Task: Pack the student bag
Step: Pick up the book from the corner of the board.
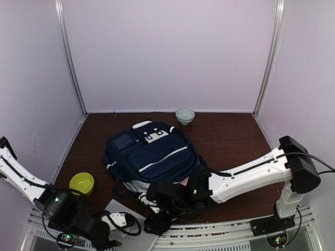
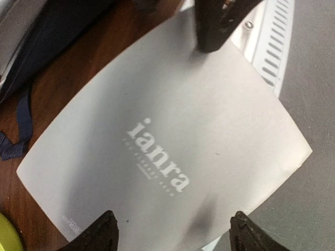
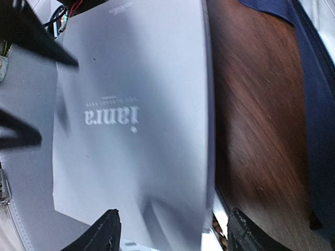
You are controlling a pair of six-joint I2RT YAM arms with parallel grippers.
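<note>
Bag (image 1: 152,151): lies mid-frame on the bench (image 1: 230,136).
Book (image 2: 167,146): grey, bottom left, outside the bag.
Left claw (image 2: 172,232): open over the book, holds nothing.
Right claw (image 3: 172,232): open at the book's edge, holds nothing.
Packing: not started, I think.

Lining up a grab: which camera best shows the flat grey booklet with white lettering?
Left wrist: the flat grey booklet fills the frame, almost whole. Right wrist shows it upside down, cropped. Top external shows only a corner between the arms.

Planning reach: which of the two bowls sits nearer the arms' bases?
The yellow-green bowl, at the front left; the pale bowl stands far back, away from both arms.
</note>
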